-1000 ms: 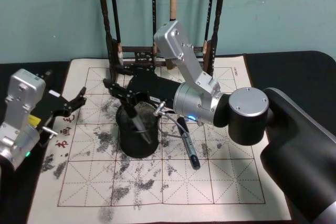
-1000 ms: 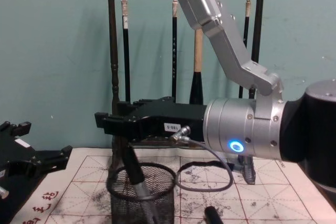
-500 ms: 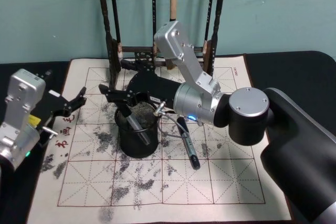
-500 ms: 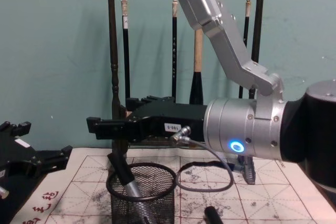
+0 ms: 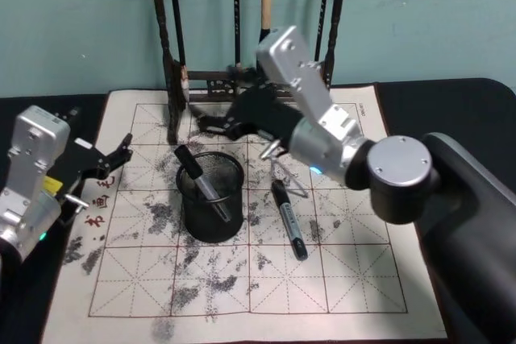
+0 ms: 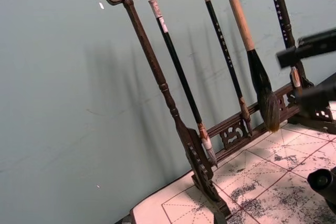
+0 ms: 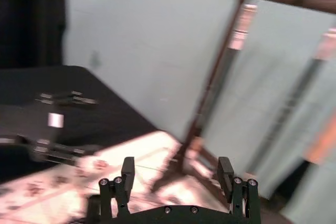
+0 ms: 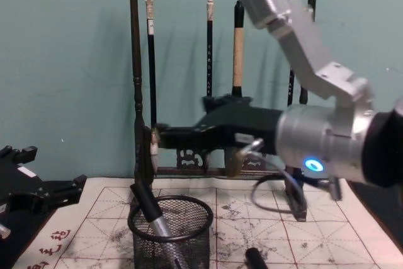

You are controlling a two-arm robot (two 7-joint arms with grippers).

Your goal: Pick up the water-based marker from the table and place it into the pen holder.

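Observation:
The pen holder [image 5: 211,199] of black mesh stands on the stained cloth of the table [image 5: 355,279]. A black and grey water-based marker [image 5: 200,181] leans inside it, cap end up against the left rim. In the chest view the same marker [image 8: 147,208] sticks out of the pen holder [image 8: 171,236]. My right gripper [image 5: 211,123] hangs open and empty above and behind the holder, close to the brush rack; its two fingers [image 7: 127,176] stand wide apart. My left gripper [image 5: 113,159] rests open at the cloth's left edge.
A second black marker [image 5: 289,230] lies flat on the cloth just right of the holder. The tall dark wooden brush rack [image 5: 173,78] with hanging brushes stands along the cloth's far edge, right behind my right gripper. The nearest strip of the cloth is free of objects.
My right gripper has opened and let go of the marker, then risen and drawn back toward the rack. The marker now leans in the holder. My left arm has not moved.

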